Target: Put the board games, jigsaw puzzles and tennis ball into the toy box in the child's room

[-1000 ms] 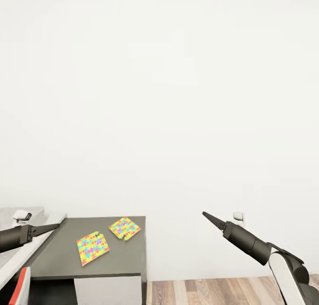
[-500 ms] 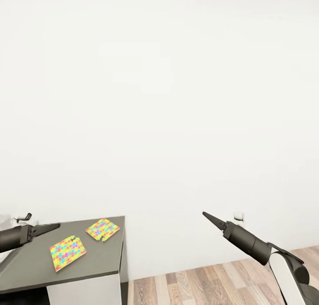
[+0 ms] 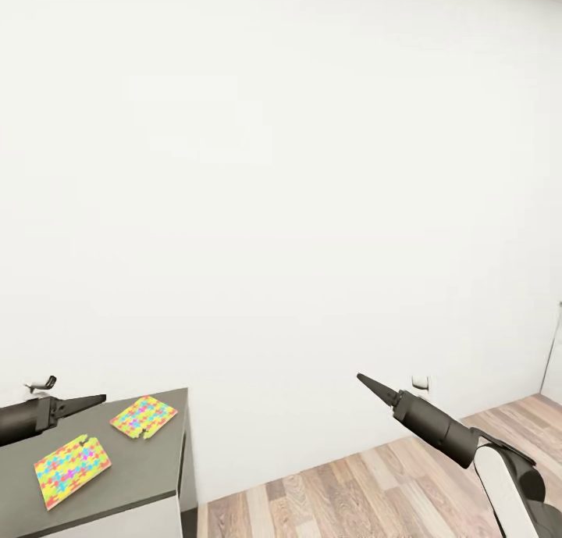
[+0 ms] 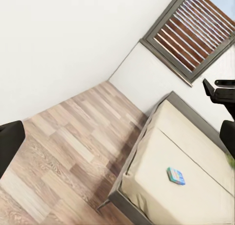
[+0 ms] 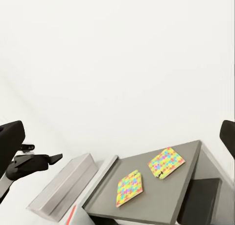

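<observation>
Here, on my left, the left gripper (image 3: 100, 399) hangs wide open, empty, over the dark grey top (image 3: 117, 487). Two jigsaw puzzles (image 3: 72, 470) (image 3: 144, 416) lie flat there, apart, one near its back right corner. Past bare plank floor (image 3: 375, 491), my right gripper (image 3: 361, 379) is likewise wide open, empty. My left wrist view shows a board game (image 4: 175, 176) on the bed (image 4: 196, 151).

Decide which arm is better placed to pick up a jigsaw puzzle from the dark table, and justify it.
Left. The left tool hovers just over the dark table, beside both jigsaw puzzles; the right tool hangs over bare floor, well away.
</observation>
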You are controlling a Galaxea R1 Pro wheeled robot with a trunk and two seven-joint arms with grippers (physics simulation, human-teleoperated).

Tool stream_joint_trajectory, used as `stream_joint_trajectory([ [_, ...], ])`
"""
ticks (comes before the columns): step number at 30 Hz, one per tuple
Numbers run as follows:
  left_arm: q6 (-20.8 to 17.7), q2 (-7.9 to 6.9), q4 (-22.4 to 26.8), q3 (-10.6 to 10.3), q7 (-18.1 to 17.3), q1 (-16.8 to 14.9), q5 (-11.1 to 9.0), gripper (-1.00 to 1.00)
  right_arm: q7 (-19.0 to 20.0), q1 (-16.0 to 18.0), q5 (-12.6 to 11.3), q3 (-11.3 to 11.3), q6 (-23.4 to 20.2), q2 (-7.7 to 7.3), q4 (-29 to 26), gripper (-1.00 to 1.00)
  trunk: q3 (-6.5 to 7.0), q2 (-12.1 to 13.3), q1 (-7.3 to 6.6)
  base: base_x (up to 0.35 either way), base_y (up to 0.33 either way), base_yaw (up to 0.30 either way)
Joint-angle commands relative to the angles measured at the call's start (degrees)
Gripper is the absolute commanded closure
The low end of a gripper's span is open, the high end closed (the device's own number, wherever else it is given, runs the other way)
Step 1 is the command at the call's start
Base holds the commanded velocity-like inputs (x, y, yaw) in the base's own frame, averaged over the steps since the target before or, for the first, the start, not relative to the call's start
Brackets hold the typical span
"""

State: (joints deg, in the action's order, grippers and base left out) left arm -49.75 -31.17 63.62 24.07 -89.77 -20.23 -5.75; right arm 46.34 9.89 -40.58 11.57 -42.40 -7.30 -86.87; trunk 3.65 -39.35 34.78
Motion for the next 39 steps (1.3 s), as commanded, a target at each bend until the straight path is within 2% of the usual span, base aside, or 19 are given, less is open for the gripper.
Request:
stream_joint_trajectory([
  [1,-0.6,0.03,0.0,0.0,-0.2,0.0,0.0,-1.0,0.1,0.0,-0.2,0.0,-0.4,0.01,0.0,-1.0,-0.01,0.0,0.01,0.0,0.0,-0.281],
  [9,-0.6,1.06,0.0,0.0,-0.2,0.0,0.0,-1.0,0.1,0.0,-0.3,0.9,-0.5,-0.09,0.1,-1.0,-0.01,0.0,0.01,0.0,0.0,-0.281],
  [15,-0.6,1.91,0.2,0.0,-0.2,0.0,0.0,-1.0,0.2,0.0,-0.3,2.6,-0.6,-0.32,2.1,-1.0,-0.01,0.0,0.01,0.0,0.0,-0.281],
  [19,-0.6,1.97,0.6,0.2,-0.2,0.0,0.0,-1.0,0.2,0.0,-0.3,3.3,-0.5,-0.01,3.0,-1.0,-0.01,0.0,0.01,0.0,0.0,-0.281],
  [39,-0.6,2.01,1.3,0.2,-0.2,0.1,0.0,-1.0,0.2,0.0,-0.2,3.6,-0.4,0.03,3.3,-1.0,-0.01,0.0,0.01,0.0,0.0,-0.281],
])
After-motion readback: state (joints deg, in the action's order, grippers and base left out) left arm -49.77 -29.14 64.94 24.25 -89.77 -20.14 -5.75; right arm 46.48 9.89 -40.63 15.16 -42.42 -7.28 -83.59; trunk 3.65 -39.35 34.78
